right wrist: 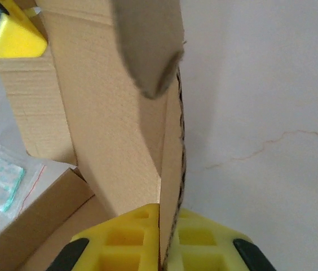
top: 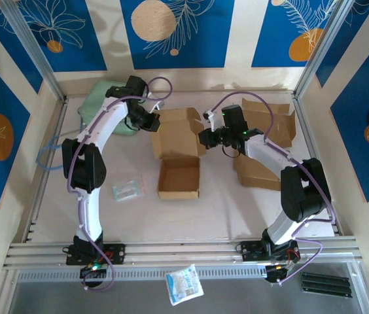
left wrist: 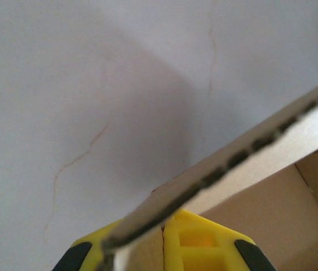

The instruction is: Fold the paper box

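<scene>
Near the middle of the white surface lies the brown corrugated cardboard box, unfolded, with its tray part toward the near edge and its lid and flaps toward the far edge. Left end effector is pressed together on the box's left flap; the left wrist view shows the corrugated edge running between its yellow pads. Right end effector pinches the opposite flap, with the sheet clamped upright between its pads. Likely reason: gripping both sides lets the flaps go up together without the box sliding. Flat brown cardboard pieces sit near the right edge and a clear plastic packet lies left of the box; neither looks involved.
</scene>
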